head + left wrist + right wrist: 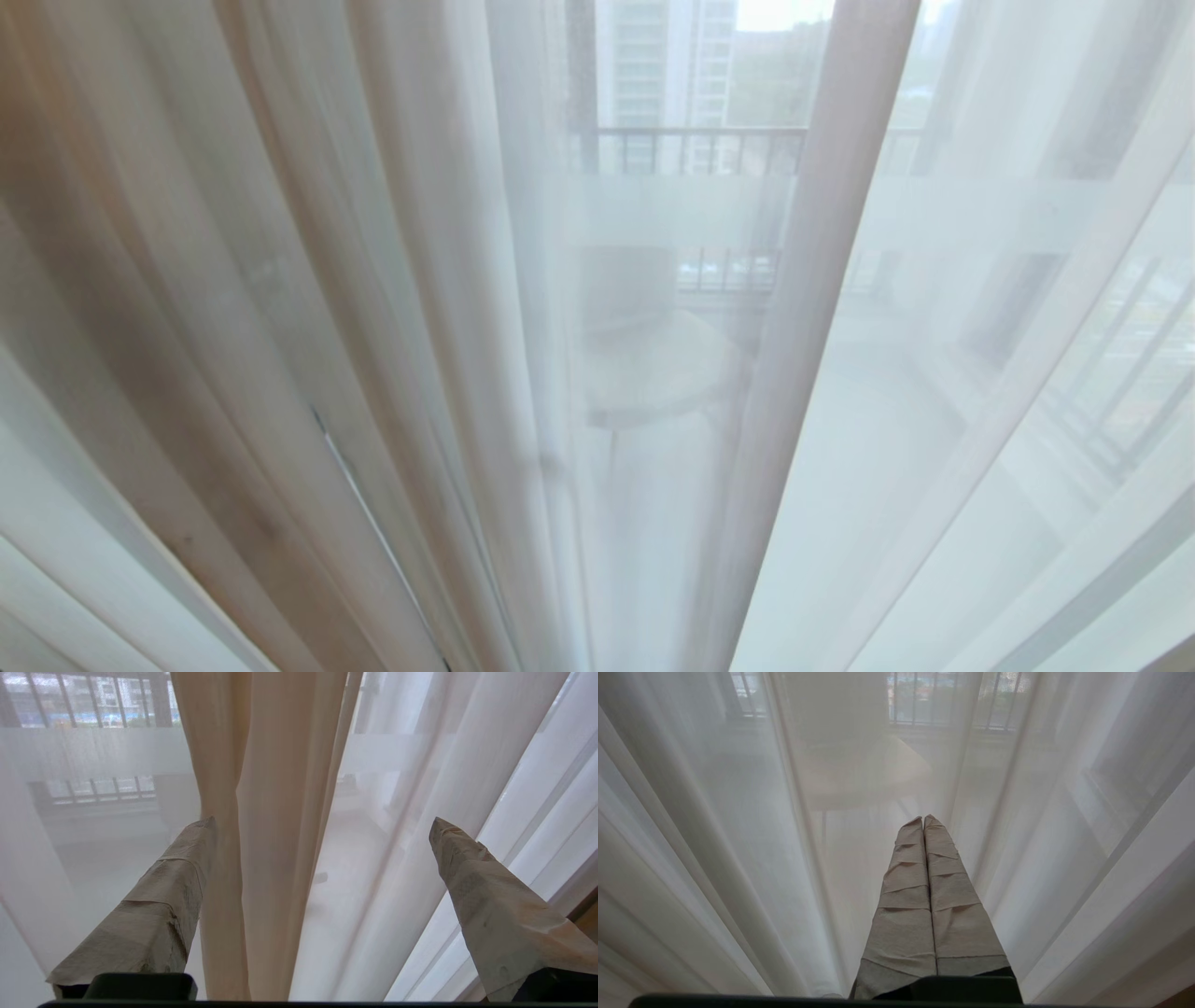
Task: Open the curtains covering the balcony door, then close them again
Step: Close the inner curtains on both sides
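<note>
While the curtains (280, 308) hang drawn across the balcony door (691, 149), neither gripper holds them.
From the head view, sheer folds fill the frame, railing and a chair showing through faintly. From the left wrist, the left gripper (322, 823) has its taped fingers (159, 905) spread wide, a cream fold hanging between them, ungripped. From the right wrist, the right gripper (923, 819) points at the sheer, fingers pressed together on nothing.

Pretty hazy daylight outside. There's a balcony with a dark railing (700, 140), a chair with a rounded seat, and a pale high-rise (665, 61) beyond some trees.
</note>
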